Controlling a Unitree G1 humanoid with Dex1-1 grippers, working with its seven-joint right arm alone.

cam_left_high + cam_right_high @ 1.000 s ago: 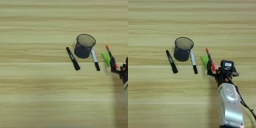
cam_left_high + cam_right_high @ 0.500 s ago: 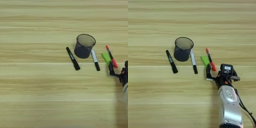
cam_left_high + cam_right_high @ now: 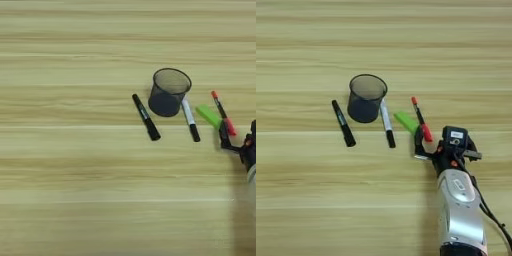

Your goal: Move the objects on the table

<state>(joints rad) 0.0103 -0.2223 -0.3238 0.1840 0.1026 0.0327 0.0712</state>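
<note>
Right gripper (image 3: 423, 145) sat by the red pen's (image 3: 420, 119) near end, beside the green block (image 3: 405, 122); its fingers were open.

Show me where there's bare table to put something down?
Plenty: the table is bare left of the black marker, beyond the mesh cup, and across the near side. It's crowded where the white marker, green block, red pen and right gripper cluster.
</note>
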